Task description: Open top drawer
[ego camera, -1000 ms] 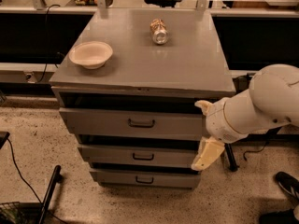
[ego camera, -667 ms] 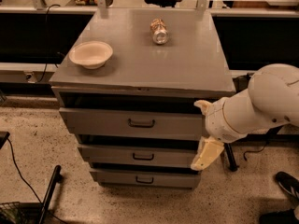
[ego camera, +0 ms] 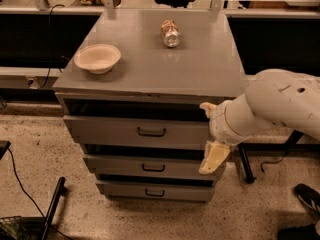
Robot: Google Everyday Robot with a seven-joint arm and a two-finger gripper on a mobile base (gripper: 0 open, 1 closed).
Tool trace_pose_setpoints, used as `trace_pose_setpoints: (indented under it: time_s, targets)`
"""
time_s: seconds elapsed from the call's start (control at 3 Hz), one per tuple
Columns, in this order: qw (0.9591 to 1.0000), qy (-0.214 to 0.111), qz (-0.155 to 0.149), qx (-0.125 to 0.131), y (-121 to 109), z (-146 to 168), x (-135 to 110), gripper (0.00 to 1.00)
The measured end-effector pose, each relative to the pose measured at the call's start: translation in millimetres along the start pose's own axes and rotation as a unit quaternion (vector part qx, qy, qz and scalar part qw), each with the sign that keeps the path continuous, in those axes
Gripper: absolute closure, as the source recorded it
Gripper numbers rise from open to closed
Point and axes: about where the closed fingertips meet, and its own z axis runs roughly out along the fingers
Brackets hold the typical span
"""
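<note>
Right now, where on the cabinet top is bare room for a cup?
Bare: the front strip of the cabinet top and its right side, beside the can; also between can and bowl. Crowded: the left side, by the bowl. The gripper, fingers open, sits off the top, at the right end of the top drawer.

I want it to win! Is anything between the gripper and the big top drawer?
Nothing visible. The cream gripper hangs by the right end of the large grey metal top drawer, jaws apart. The beige bowl and metal can sit up on the cabinet top.
</note>
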Motion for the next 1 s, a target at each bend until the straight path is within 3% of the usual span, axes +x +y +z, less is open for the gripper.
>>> trace_pose_setpoints:
  time_s: [0.33,1.0]
  targets:
    - [0.9998,0.014,-0.015,-0.002,-3.5,21.2,2.1,0.00]
    - [0.9998,0.009,-0.013,-0.009,-10.7,60.5,17.9,0.00]
